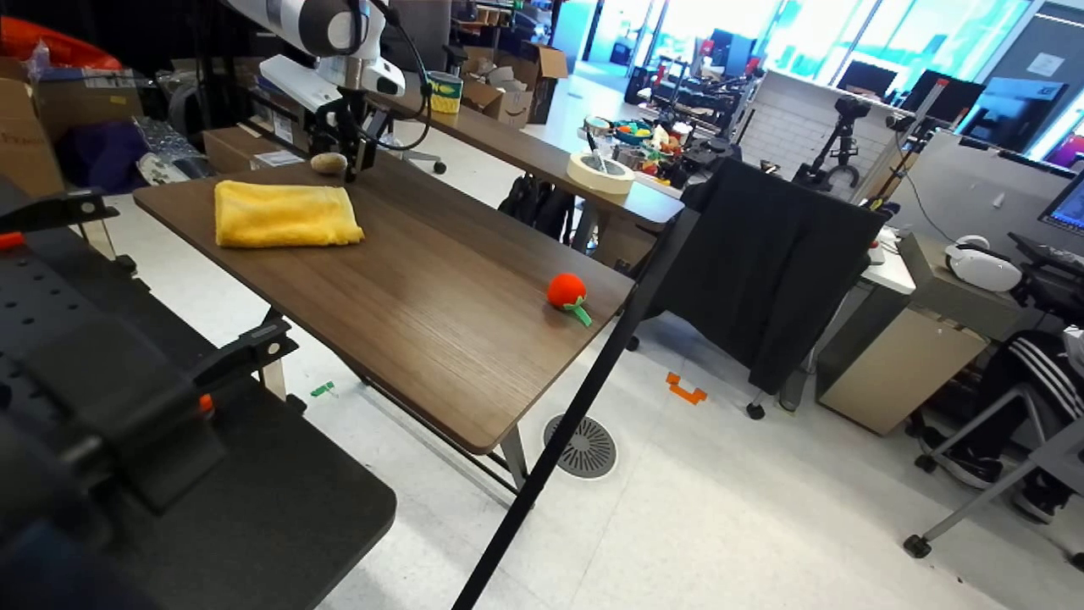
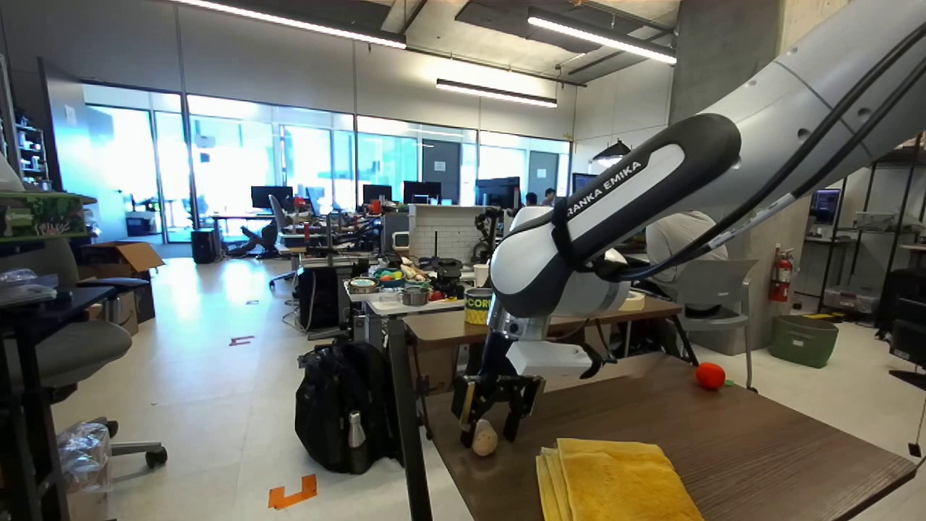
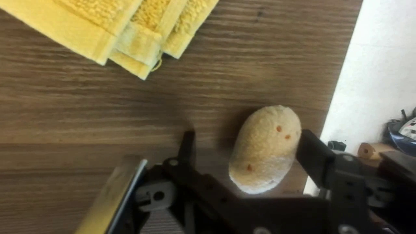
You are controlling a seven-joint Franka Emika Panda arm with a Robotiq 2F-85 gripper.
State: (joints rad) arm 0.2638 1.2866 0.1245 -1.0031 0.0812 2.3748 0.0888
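Tan, fuzzy and oval, a potato-shaped object (image 3: 265, 149) is supported on the brown wood-grain table (image 1: 440, 339), between the spread fingers of the black two-fingered gripper (image 3: 247, 140); nothing is pinched. In the wrist view, the object's long axis is slanted steeply across the fingertip line; the finger by the table edge is touched or nearly so, while a gap is left at the opposite one

Wrist view close above table (image 3: 260, 71)
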